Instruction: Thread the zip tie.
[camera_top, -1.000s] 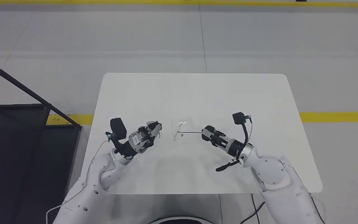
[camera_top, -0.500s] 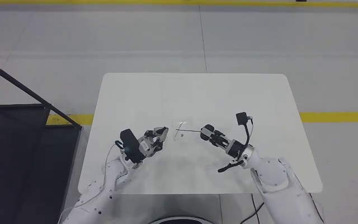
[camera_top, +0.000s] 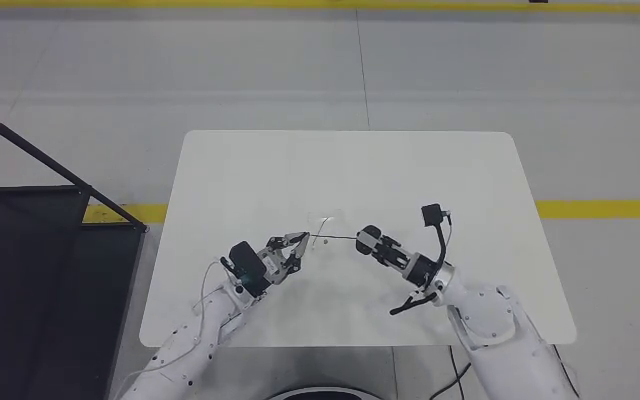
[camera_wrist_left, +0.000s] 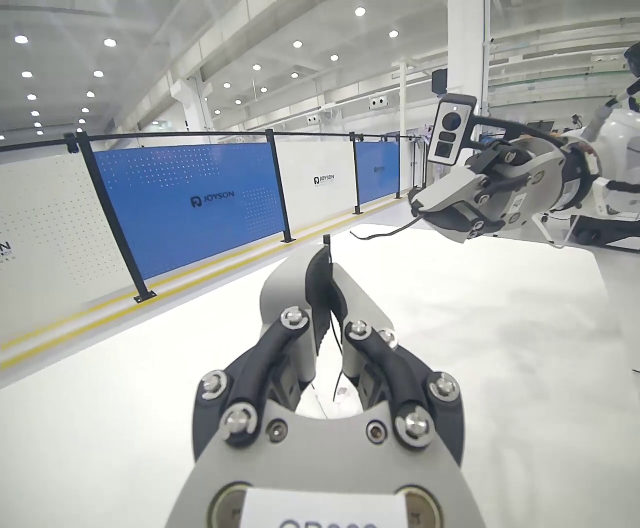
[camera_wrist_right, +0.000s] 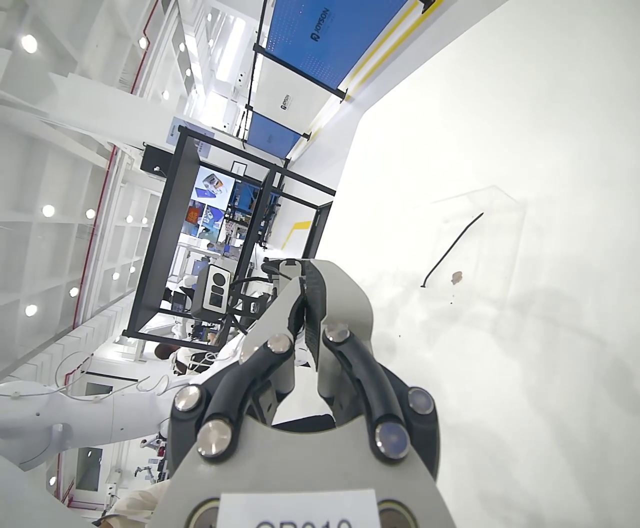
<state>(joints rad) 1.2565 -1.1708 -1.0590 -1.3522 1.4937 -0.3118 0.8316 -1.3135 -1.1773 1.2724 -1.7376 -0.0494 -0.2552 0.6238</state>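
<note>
Top view: above the desk (camera_top: 450, 180), the right tool (camera_top: 362, 237) grips the thin zip tie (camera_top: 335, 237), tail pointing toward the left tool (camera_top: 300, 241). Left wrist view: the left tool is clenched on a black strip (camera_wrist_left: 327, 247); the tie seems light and springy, best held near its tip.

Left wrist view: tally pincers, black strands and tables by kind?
Pincers: 2, left pincer and right pincer
Black strands: 2, left strand and right strand, one clamped in each pincer
Table: 1
Total: 5
</note>
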